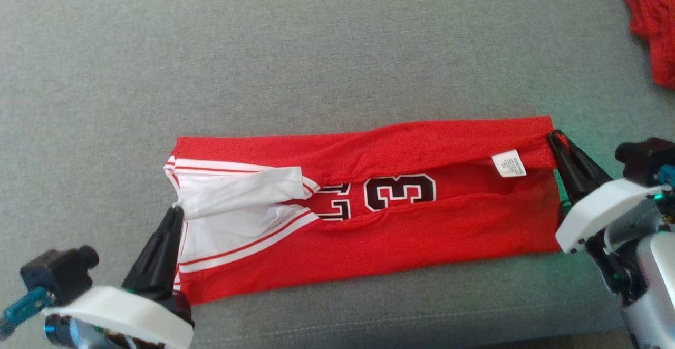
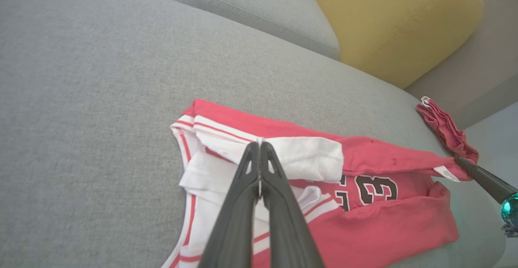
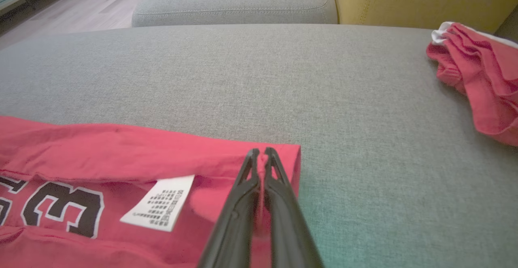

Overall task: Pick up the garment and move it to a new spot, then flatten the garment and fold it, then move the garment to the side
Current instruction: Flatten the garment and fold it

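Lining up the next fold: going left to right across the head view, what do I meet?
Left tool → red jersey, white-trimmed end first → black number 3 → white care label → right tool → second red garment.

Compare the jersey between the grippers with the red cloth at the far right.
The jersey lies in a folded strip; the red cloth sits bunched up. The jersey shows a black number and a tag; the red cloth shows neither. The left gripper and right gripper pinch the jersey's ends; the red cloth lies untouched. Both are red with white trim.
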Motion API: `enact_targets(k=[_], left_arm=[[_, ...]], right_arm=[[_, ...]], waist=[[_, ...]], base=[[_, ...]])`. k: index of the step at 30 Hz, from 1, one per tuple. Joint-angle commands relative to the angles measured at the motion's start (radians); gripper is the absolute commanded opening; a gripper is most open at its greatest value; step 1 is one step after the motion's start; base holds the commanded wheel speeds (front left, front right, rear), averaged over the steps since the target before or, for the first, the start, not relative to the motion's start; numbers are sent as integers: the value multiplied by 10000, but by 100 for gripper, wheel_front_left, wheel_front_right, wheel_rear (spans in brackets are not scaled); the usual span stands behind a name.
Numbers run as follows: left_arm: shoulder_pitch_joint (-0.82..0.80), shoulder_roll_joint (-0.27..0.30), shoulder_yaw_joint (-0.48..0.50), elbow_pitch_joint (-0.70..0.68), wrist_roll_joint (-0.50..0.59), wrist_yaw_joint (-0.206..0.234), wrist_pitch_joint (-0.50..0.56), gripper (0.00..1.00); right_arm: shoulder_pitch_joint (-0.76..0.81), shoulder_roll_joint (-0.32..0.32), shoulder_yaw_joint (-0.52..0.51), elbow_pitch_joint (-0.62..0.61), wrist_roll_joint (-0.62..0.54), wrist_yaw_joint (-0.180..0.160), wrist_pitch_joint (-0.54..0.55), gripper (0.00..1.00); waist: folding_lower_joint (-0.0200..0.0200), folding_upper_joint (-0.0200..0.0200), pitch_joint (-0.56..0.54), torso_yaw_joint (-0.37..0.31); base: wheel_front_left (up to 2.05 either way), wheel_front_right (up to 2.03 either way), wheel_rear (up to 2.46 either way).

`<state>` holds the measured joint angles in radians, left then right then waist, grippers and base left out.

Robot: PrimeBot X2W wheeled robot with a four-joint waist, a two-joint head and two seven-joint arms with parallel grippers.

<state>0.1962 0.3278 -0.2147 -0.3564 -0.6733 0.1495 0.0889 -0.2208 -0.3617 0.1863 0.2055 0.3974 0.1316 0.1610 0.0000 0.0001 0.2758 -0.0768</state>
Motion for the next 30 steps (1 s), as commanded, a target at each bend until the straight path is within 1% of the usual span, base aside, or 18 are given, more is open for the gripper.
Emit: enact_targets(k=[1,7,12,13,14,15,16,17,18,19,20,21,26,30], left_arm=[[-160,-21,339,-235,-32,-36,-171,0],[85,-187,269,81,-170,-111,-392,0],[248,-284,84,813,-283,-267,-470,0],[260,-326,76,957,-333,-300,-513,0],[274,-360,59,1086,-381,-333,-537,0],[300,-386,33,1221,-429,-364,-539,0],[336,-400,6,1351,-467,-394,-536,0],[377,-414,-3,1472,-508,-415,-543,0],[422,-408,-11,1573,-521,-450,-573,0],[471,-413,-3,1666,-532,-467,-625,23],[523,-424,2,1746,-547,-485,-676,48],[584,-429,-2,1816,-557,-512,-727,100],[874,-541,-29,1892,-643,-606,-995,100],[671,-524,-116,1672,-217,-709,-1494,100]], right_arm=[[175,-52,-128,-557,-132,-9,82,0],[819,151,-605,-1069,-408,-9,415,0],[1178,441,-770,-1217,-596,-9,582,0],[1228,495,-793,-1193,-608,-9,575,5],[1277,552,-843,-1165,-623,-9,563,32],[1327,602,-917,-1130,-662,-9,538,50],[1374,643,-988,-1082,-692,-9,502,80],[1418,691,-1061,-1042,-711,-9,459,100],[1465,743,-1145,-1012,-743,-9,410,100],[1521,793,-1233,-991,-775,-9,366,100],[1583,848,-1329,-987,-802,-9,330,100],[1649,903,-1440,-993,-827,-9,293,100],[1942,1137,-2036,-1097,-956,-9,141,100],[2041,1353,-2416,-1269,-1123,-9,218,100]], waist=[[0,-1,-27,61],[0,-1,-115,161],[0,-1,-225,104],[0,-1,-259,91],[0,-1,-288,81],[0,-1,-322,69],[0,-1,-357,56],[0,-1,-394,43],[0,-1,-442,29],[0,-1,-495,24],[0,-1,-545,23],[0,-1,-599,23],[0,-1,-846,81],[0,-1,-992,193]], base=[[0,0,0],[0,0,0],[0,0,0],[0,0,0],[0,0,0],[0,0,0],[0,0,0],[0,0,0],[0,0,0],[0,0,0],[0,0,0],[0,0,0],[0,0,0],[0,0,0]])
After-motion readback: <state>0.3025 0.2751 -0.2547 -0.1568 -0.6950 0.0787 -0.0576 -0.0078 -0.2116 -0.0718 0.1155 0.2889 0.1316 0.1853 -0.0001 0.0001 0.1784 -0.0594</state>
